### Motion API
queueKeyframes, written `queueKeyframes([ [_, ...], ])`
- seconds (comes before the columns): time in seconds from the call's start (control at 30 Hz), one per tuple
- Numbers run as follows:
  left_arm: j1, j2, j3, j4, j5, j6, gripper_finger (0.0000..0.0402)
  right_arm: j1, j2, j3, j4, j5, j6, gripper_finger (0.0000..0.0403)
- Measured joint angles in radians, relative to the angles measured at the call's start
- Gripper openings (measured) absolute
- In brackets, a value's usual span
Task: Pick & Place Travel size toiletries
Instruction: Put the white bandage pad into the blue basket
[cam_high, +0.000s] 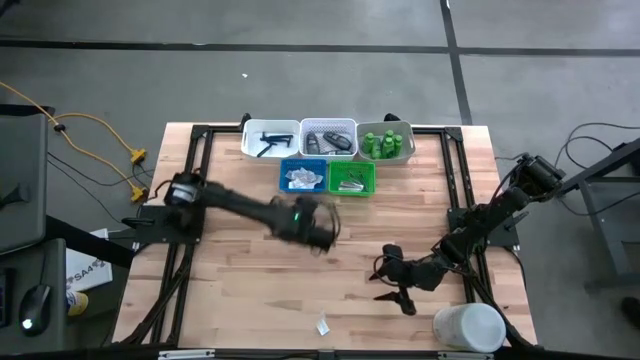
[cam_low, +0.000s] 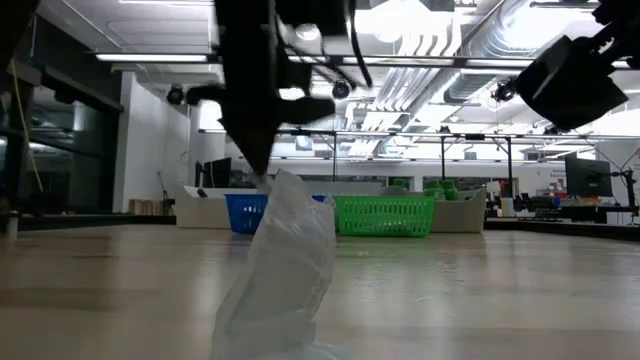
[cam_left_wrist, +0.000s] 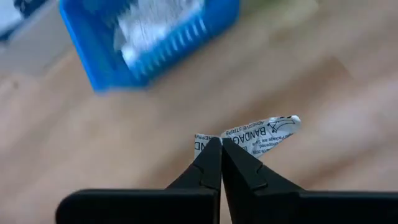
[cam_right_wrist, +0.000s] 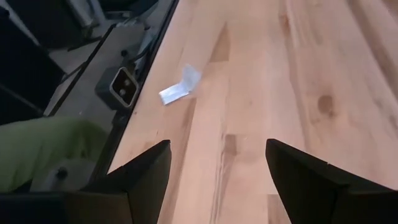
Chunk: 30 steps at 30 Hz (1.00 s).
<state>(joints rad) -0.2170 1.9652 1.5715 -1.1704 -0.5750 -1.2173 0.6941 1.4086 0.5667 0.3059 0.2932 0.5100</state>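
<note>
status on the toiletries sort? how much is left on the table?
Mostly done: the trays hold sorted items, e.g. green bottles in the grey tray and packets in the blue tray. In hand: the left gripper is shut on a bandage packet, above the table short of the blue tray. Left: one packet near the front edge; the open right gripper faces it.
</note>
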Motion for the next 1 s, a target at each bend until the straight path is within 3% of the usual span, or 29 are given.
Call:
queueKeyframes([
  [0.2, 0.192, 0.005, -0.001, 0.090, 0.020, 0.243, 0.0000, 0.000, 0.000, 0.000, 0.005, 0.031, 0.018, 0.0256],
  [0.4, 0.245, -0.028, 0.002, 0.163, 0.091, 0.375, 0.0000, 0.000, 0.000, 0.000, 0.004, 0.031, 0.011, 0.0256],
  [0.67, 0.309, -0.045, 0.001, 0.112, 0.011, 0.402, 0.0000, -0.001, 0.000, 0.000, -0.003, 0.090, -0.043, 0.0256],
  [1.0, 0.384, -0.062, -0.001, 0.110, 0.020, 0.436, 0.0000, -0.059, 0.000, 0.000, -0.003, 0.115, -0.090, 0.0256],
])
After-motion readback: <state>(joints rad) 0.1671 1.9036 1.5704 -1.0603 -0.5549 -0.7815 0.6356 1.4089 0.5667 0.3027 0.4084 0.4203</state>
